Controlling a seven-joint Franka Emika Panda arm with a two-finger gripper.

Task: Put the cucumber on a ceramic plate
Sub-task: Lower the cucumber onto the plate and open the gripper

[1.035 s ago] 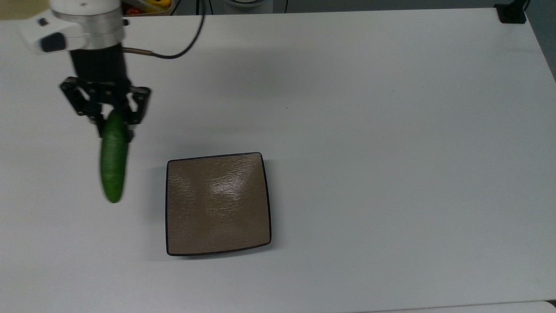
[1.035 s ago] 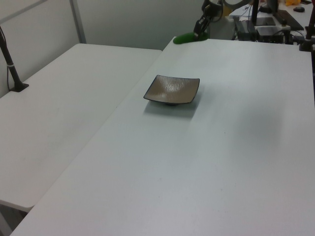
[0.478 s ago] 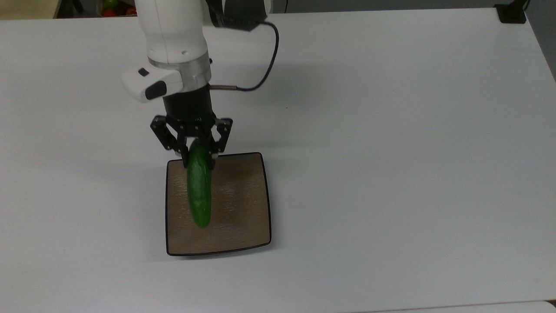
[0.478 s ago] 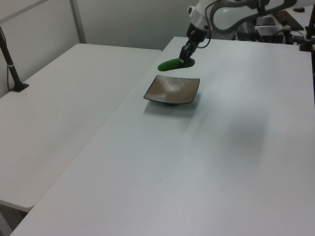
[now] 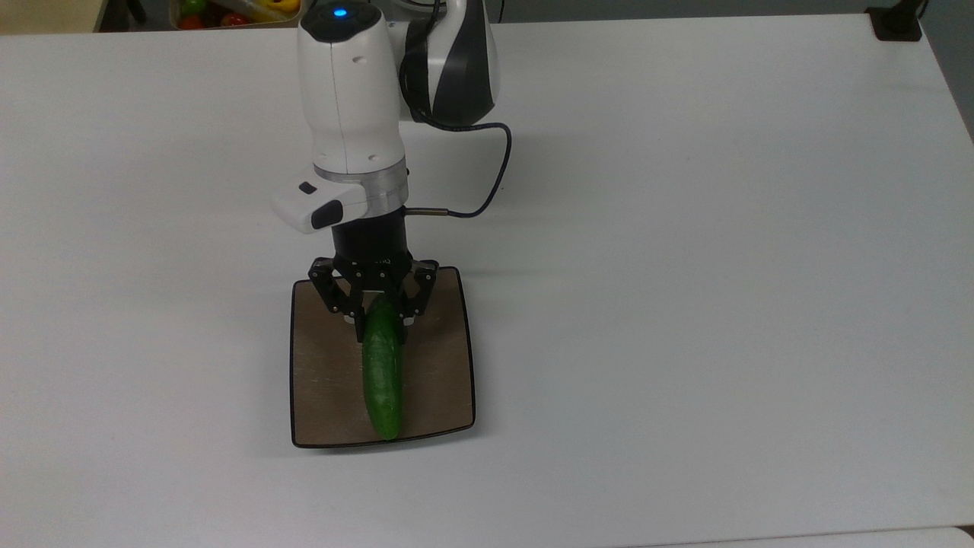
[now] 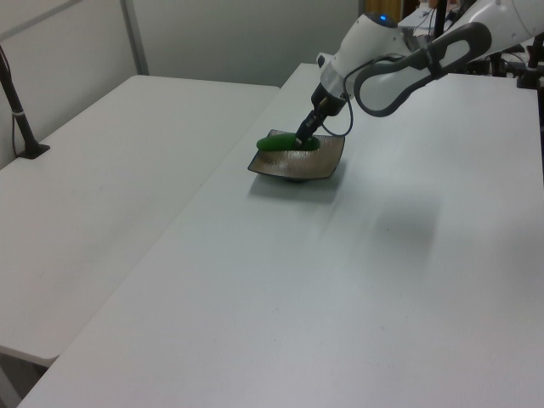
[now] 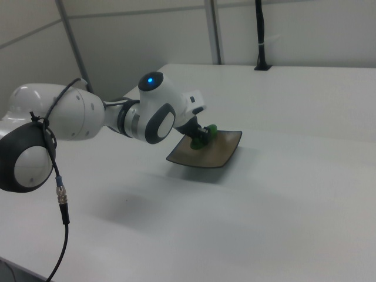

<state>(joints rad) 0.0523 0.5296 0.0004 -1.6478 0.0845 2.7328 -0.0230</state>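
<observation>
white tabletop [image 5: 685,266] takes up most of the top view, with a second white table [image 6: 110,195] butted against it on the left view's left. the white panda arm [image 5: 350,114] reaches in from the top view's upper edge, blue light on its top, a dark cable [image 5: 487,190] looping off its wrist toward the top view's right. in the right view the arm [image 7: 88,120] comes in from the right view's left, bulky joints in front.

the ceramic plate [image 5: 441,365] sits flat on the tabletop, a bit left of centre in the top view, square, brown-tan, thin dark rim. in the left view the plate [image 6: 327,166] is mid-table near the seam between the two tables; in the right view the plate [image 7: 220,153] shows its raised edges.

the cucumber [image 5: 383,380] is dark green and lies lengthwise over the plate's middle, its far end reaching the plate's bottom rim in the top view (can't tell if it rests on the plate or hangs just above it). left view has the cucumber [image 6: 285,144] roughly level over the plate; in the right view the cucumber [image 7: 208,130] is just a green bit past the wrist.

the claw [image 5: 374,308], black, is clamped on the cucumber's upper end in the top view, fingers either side of it. the claw [image 6: 304,136] points down at a slant in the left view.
</observation>
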